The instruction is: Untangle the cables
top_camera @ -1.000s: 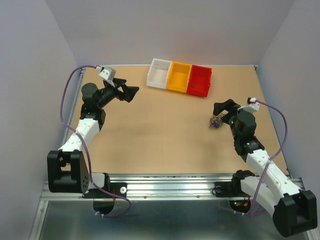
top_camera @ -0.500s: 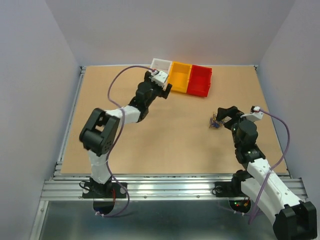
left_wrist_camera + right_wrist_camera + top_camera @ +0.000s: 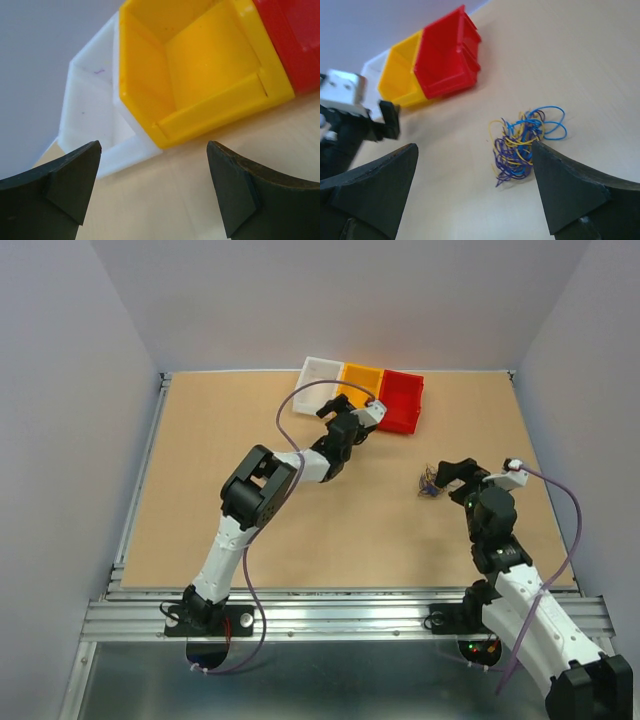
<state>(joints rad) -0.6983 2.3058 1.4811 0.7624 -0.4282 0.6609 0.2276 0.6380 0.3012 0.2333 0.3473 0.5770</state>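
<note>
Overhead and wrist views of a two-arm robot at a wooden table point(image 3: 250, 500). The cables point(image 3: 520, 145), hair-thin yellow, blue and purple wires, lie in one knotted clump on the bare tabletop. They sit apart from the red bin point(image 3: 400, 400), on its near side and slightly to its right. By the look of it the untangling has not begun: no wire is pulled free, none is laid out alone, and nothing is held, so the whole job is left. The right gripper point(image 3: 475, 147) hangs just beyond the clump from the red bin, fingers spread wide and empty, the wires lying just ahead of its right-hand finger. The left gripper point(image 3: 152, 147) is left of the red bin, close before the yellow bin point(image 3: 200, 65) and white bin point(image 3: 92, 110), jaws also wide apart and empty. The clump has no single heading; in the right wrist view its longer span runs diagonally, loose purple ends at lower left, blue loops at upper right. Overhead it is too small to judge.
</note>
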